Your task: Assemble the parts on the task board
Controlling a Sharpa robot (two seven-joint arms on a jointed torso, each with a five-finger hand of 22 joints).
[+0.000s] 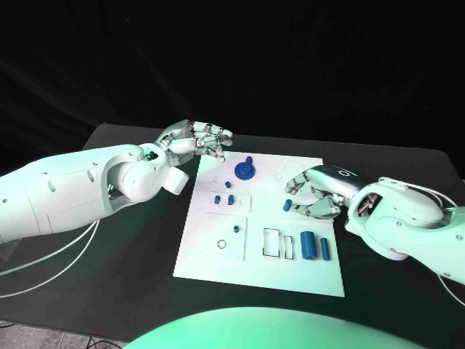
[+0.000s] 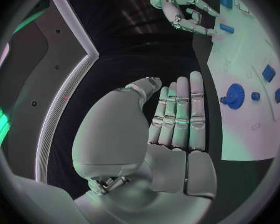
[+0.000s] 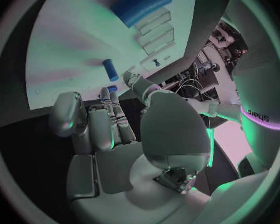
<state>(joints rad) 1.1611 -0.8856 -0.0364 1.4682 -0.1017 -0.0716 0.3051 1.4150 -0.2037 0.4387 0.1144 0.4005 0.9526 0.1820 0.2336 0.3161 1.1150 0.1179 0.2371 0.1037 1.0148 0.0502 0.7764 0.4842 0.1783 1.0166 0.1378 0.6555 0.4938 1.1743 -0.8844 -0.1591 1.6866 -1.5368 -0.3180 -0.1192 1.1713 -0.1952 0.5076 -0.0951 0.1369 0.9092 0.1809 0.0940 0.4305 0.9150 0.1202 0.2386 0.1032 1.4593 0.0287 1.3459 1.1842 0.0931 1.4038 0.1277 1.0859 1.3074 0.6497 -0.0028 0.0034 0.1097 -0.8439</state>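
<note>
- White task board (image 1: pixel 206 254) lay mid-table, and the blue parts sat on it: a gear-like disc (image 1: pixel 245 170) near its far edge, two cylinders (image 1: pixel 317 246) beside empty slots.
- Left hand (image 1: pixel 198 139) hovered off the board's far left corner, fingers partly curled and together, holding nothing, apparently waiting its turn.
- Right hand (image 1: pixel 318 192) curled over a small blue peg (image 1: pixel 287 206) at its fingertips; whether it actually gripped the peg, I couldn't tell.

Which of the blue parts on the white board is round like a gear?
The blue gear-shaped part at the board's far end, near the left hand. The other blue parts are short cylinders or small pegs.
</note>
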